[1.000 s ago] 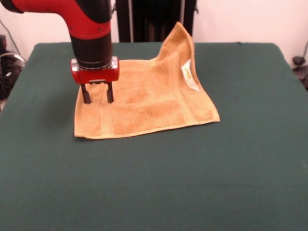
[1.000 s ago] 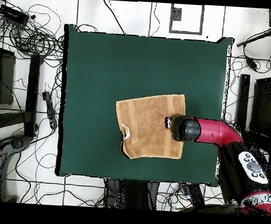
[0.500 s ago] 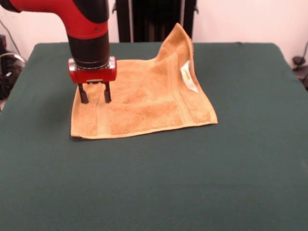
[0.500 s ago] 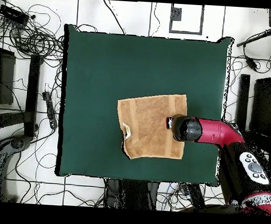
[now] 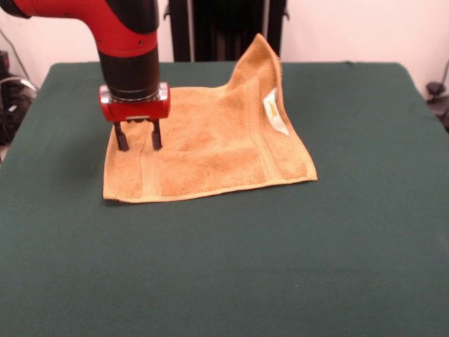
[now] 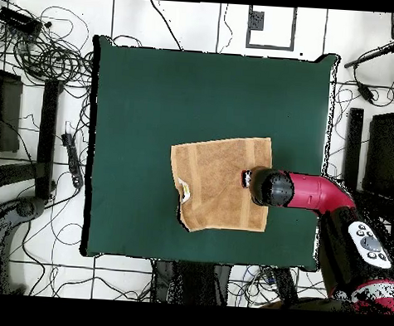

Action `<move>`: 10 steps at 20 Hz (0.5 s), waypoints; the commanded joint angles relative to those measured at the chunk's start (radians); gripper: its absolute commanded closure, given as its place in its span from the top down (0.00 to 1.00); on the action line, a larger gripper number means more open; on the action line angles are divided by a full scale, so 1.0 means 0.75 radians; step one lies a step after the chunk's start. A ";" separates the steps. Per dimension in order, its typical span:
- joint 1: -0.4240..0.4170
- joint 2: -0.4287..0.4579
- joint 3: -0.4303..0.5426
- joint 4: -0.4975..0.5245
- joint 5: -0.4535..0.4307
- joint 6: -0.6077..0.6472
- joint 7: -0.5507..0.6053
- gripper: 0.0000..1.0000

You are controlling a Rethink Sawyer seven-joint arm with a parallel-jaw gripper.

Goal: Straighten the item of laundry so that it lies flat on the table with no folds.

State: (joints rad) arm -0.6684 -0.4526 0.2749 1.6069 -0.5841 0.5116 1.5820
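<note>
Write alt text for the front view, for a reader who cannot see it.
A golden-orange towel lies mostly spread on a dark green table, but one far corner stands up in a peak, with a small white label on its slope. A red and black arm's gripper reaches down with open fingers onto the towel's opposite side.

Golden-orange towel (image 5: 210, 151), white label (image 5: 275, 112); dark green table (image 5: 231, 260).

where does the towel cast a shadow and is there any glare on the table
Front view: a thin dark shadow sits under the towel's near-left corner; the table cloth is matte, lit evenly, no glare; the gripper reads sharp. Overhead view: the towel looks flat and nearly shadowless, and the arm hides the gripper.
</note>
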 commanded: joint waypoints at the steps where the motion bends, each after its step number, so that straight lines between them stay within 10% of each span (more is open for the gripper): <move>1: -0.009 0.120 -0.103 -0.043 -0.055 -0.055 0.129 1.00; 10: -0.024 0.114 -0.087 -0.077 -0.043 0.000 0.086 1.00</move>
State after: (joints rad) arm -0.6684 -0.4526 0.2749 1.6069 -0.5837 0.5116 1.5820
